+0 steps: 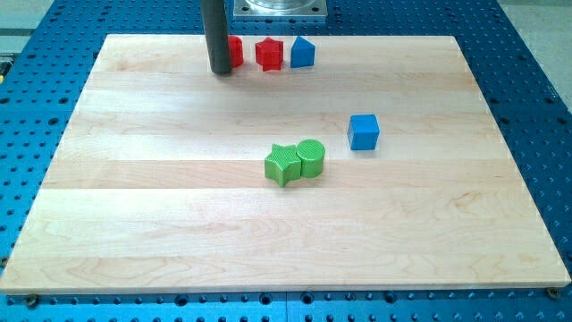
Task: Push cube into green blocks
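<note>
A blue cube [364,131] sits right of the board's middle. Two green blocks touch each other just left and below it: a green star [282,165] and a green cylinder [311,157]. A small gap separates the cube from the cylinder. My tip [221,72] rests on the board near the view's top left, far from the cube and the green blocks. It stands right in front of a red block [235,51], partly hiding it.
Along the view's top edge lie a red star [269,54] and a blue pentagon-like block [303,53]. The wooden board [179,224] lies on a blue perforated table [36,107]. The arm's metal base [277,7] is at top centre.
</note>
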Robot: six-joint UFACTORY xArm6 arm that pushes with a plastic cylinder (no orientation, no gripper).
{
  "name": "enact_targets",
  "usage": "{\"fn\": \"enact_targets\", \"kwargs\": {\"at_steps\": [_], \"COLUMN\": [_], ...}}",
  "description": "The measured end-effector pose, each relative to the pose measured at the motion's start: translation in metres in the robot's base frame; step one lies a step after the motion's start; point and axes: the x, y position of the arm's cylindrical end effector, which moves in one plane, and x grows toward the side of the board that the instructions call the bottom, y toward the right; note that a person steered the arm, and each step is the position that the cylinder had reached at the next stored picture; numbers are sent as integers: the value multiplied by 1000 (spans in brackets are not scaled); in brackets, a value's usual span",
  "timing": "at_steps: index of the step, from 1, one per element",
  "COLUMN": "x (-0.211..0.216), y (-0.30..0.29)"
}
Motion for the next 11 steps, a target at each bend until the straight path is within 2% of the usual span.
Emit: {"fn": "enact_targets", "kwargs": {"at_steps": [1, 2, 3, 4, 5, 7, 8, 9, 10, 11], "x": [37, 37, 40, 77, 133, 145, 154, 199, 183, 148], "y": [4, 65, 159, 235, 249, 136, 147, 160, 129, 82]}}
